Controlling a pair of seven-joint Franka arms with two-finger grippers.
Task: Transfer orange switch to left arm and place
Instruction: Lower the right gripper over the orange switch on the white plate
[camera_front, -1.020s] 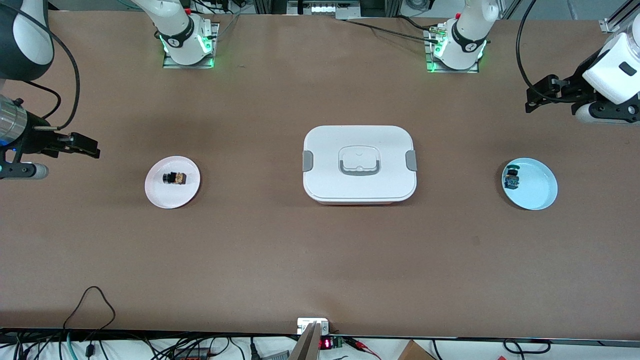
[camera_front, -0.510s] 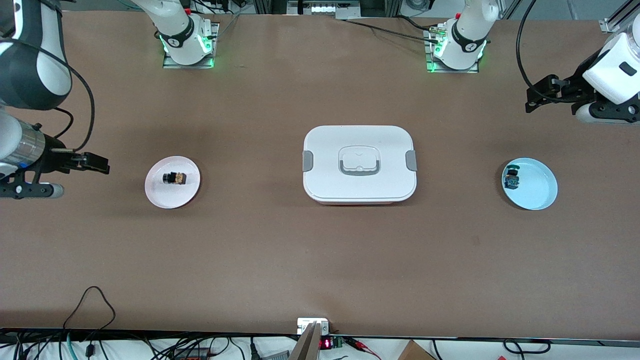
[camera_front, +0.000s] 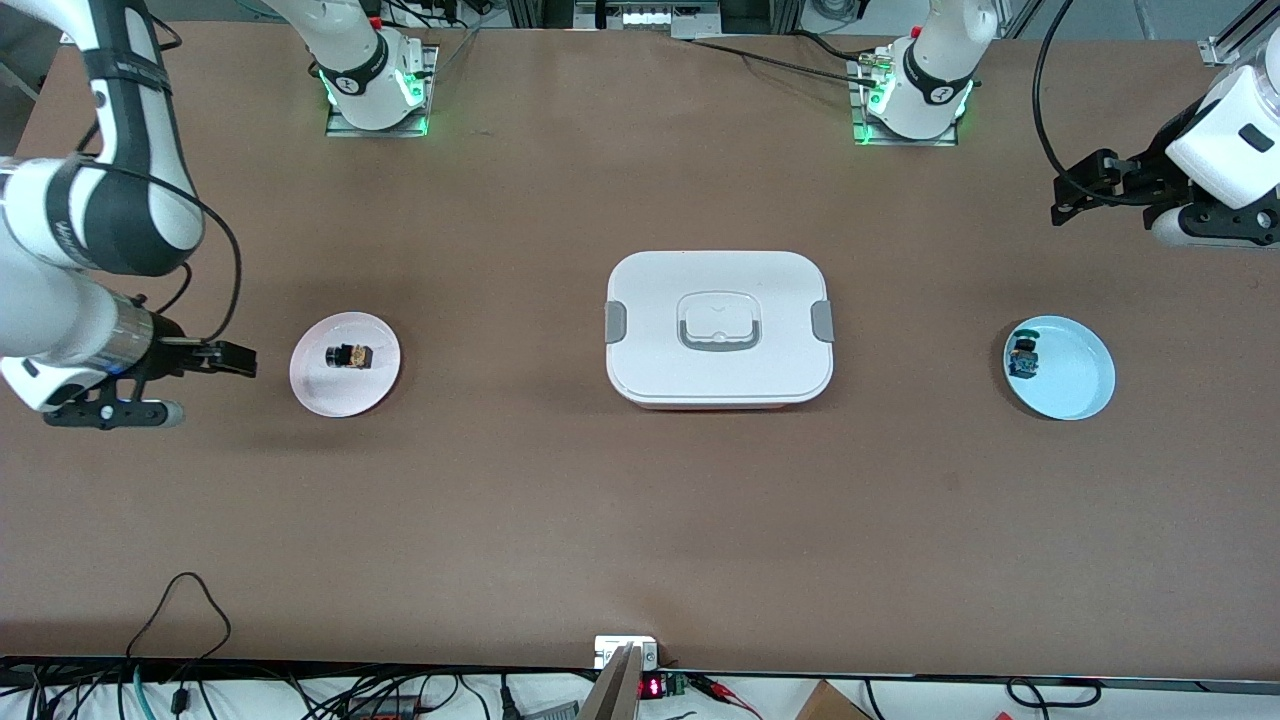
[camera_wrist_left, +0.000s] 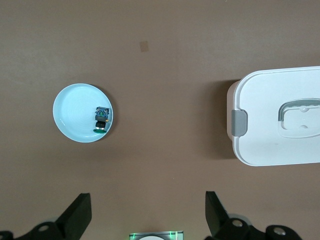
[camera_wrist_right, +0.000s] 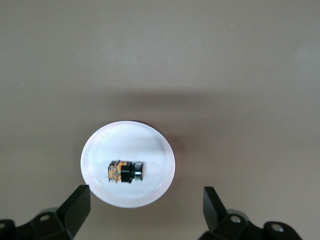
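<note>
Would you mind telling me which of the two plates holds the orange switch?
The pale pink plate toward the right arm's end of the table holds the orange switch. The light blue plate at the left arm's end carries the blue-and-green switch instead.

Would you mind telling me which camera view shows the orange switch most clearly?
The right wrist view: the orange switch lies on its side, unobstructed, on the pink plate, its orange body and black end distinct. The front view shows it smaller, but still recognizable, on that plate. The left wrist view does not show it.
</note>
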